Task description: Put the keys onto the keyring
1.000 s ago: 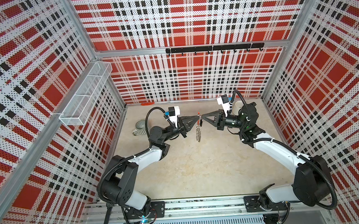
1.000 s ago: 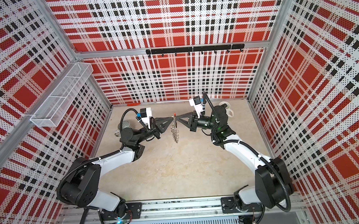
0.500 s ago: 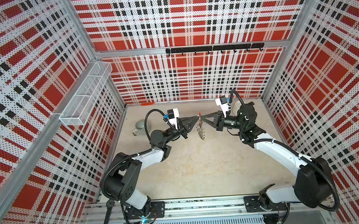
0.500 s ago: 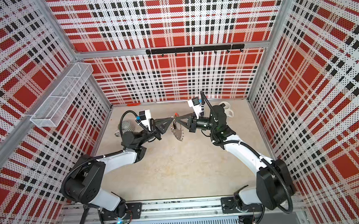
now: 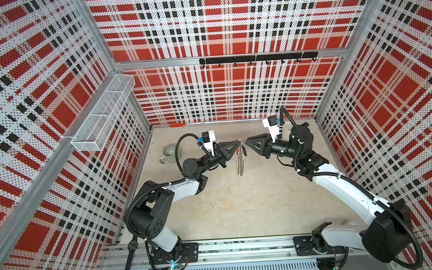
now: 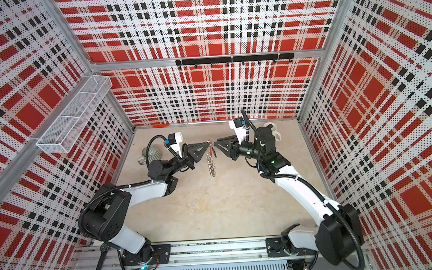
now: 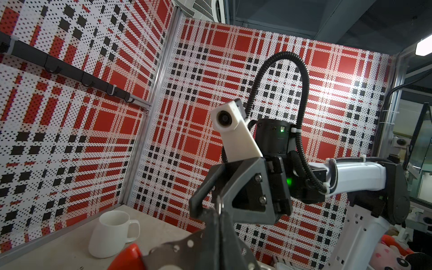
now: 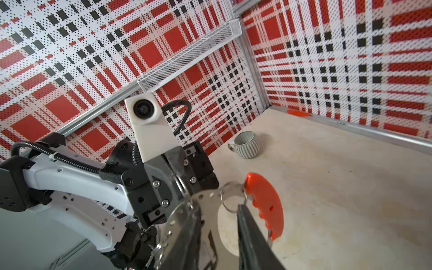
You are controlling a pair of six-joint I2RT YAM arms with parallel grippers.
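Hanging from closed left tool (image 5: pixel 237 145): keyring (image 5: pixel 240 161), clear of desk (image 5: pixel 239 205); right tool (image 5: pixel 247 142) jaws apart, empty, just beside it — keys too small to discern, threading unconfirmed.

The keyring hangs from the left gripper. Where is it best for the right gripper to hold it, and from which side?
Probably the red curved segment of the keyring: it is the thickest part. Come in level from the right arm's side, since the left gripper is shut on the top.

Left gripper (image 6: pixel 208 142) pinching keyring (image 6: pixel 212 163) aloft, hoop hanging down, right gripper (image 6: pixel 216 143) just beside it
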